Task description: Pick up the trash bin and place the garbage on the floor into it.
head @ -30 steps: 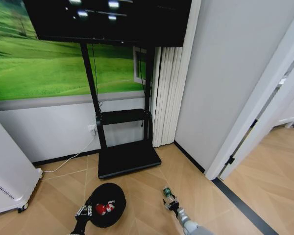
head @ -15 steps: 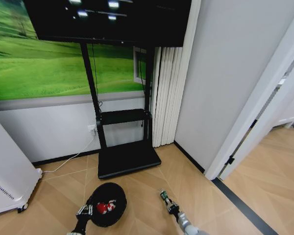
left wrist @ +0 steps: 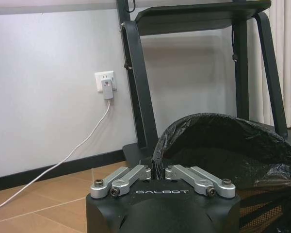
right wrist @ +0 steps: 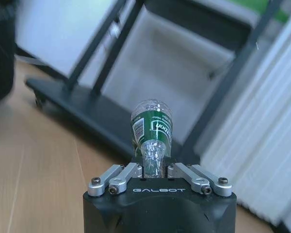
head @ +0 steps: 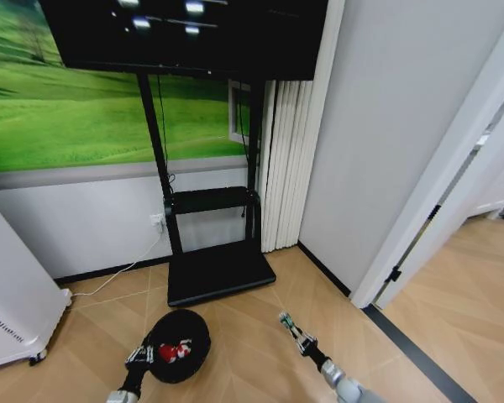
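Left gripper (head: 139,356) clamped the trash bin (head: 178,346) rim; right gripper (right wrist: 155,167) pinched the clear bottle (right wrist: 152,127), well apart.

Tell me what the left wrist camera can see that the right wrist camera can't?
Left wrist camera alone: the left gripper, jaws shut on the rim of the trash bin with its black bag, plus a wall socket and its white cable.

Right wrist camera alone: the right gripper, jaws shut on a clear bottle with a green label, and white curtain folds.

Both: the black TV stand, the pale wall and the wooden floor.
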### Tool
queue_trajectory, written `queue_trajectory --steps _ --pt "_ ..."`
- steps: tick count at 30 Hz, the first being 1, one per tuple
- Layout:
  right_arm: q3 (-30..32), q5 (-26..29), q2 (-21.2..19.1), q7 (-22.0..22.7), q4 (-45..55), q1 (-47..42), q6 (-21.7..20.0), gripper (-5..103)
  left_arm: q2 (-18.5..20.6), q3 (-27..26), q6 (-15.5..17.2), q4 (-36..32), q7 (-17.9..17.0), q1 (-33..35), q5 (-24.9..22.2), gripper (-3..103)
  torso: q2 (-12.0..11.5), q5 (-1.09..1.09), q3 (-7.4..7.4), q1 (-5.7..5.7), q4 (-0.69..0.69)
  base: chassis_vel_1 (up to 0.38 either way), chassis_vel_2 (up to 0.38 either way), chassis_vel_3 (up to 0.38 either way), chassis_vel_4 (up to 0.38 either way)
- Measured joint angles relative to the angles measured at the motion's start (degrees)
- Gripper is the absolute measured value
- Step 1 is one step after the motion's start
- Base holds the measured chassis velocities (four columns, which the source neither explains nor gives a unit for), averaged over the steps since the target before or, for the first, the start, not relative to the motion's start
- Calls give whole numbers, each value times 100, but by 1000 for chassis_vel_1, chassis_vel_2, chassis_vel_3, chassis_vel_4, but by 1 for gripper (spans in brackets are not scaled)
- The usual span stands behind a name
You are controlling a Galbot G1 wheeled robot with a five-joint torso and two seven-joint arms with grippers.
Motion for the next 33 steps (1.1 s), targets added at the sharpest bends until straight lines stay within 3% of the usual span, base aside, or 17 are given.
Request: queue_trajectory --steps 2,5,8,10,14,19,33 --pt "-193 -6 -77 32 290 170 1 18 23 86 25 58 -29 -102 -37 7 0 11 0 0 2 0 0 0 0" --pt "-445 60 -105 65 415 428 1 18 44 185 35 141 -48 -236 -87 7 0 2 0 0 3 0 0 0 0" --pt "-952 184 -114 160 544 810 1 18 65 277 83 194 -65 -404 -167 7 -1 6 1 0 2 0 0 0 0" --pt "-1621 387 -131 320 791 1210 1 18 91 359 145 219 -79 -566 -259 7 -1 0 1 0 2 0 0 0 0" --pt "-2186 572 -27 484 997 1564 -1 18 91 446 161 286 -96 -780 -351 7 -1 3 1 0 1 0 0 0 0" --pt "-2891 766 330 581 1231 1946 -14 18 19 560 175 349 -128 -1001 -444 7 -1 3 1 1 3 0 0 0 0" --pt "-3411 815 1609 570 875 2065 -18 18 -143 835 217 456 -228 -1317 -508 7 -1 4 0 0 2 0 0 0 0"
